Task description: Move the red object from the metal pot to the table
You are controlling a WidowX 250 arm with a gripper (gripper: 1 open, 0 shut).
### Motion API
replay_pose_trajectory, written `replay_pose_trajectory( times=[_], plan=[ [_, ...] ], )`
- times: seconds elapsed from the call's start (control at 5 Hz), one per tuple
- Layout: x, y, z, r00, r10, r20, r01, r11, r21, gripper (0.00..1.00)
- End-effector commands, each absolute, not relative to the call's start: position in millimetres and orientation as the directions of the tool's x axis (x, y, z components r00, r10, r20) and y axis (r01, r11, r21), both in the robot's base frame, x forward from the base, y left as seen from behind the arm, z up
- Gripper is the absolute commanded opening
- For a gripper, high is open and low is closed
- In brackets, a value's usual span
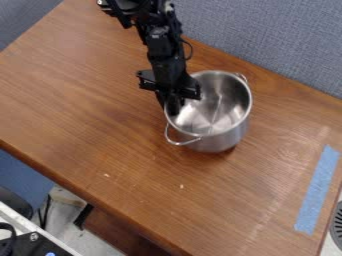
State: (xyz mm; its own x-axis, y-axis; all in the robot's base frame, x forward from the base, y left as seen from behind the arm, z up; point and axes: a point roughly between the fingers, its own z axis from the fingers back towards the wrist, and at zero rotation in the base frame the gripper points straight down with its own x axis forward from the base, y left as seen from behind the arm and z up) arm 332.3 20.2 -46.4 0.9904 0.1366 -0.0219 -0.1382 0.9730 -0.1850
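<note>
Claw (175, 101) closed on the metal pot's left rim, red block unseen; lifting could drag the pot across the table (94, 120).

grey-blue wall (287, 40) behind; dim floor below.

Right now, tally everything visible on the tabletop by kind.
Metal pot: 1
Blue tape strip: 1
Robot claw, closed on the pot's rim: 1
Red object: 0 visible
Total: 3
</note>
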Motion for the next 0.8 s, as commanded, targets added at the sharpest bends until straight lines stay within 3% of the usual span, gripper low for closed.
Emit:
replay_pose_trajectory(
  times=[0.0, 0.4, 0.6],
  plan=[
    [298, 23, -39.9, 0.986, 0.141, -0.083, -0.156, 0.965, -0.210, 0.00],
    [269, 3, 8.1, 0.994, 0.084, -0.063, -0.097, 0.966, -0.240, 0.00],
    [283, -40, 26.5, 0.994, -0.097, -0.049, 0.081, 0.962, -0.261, 0.00]
  ],
)
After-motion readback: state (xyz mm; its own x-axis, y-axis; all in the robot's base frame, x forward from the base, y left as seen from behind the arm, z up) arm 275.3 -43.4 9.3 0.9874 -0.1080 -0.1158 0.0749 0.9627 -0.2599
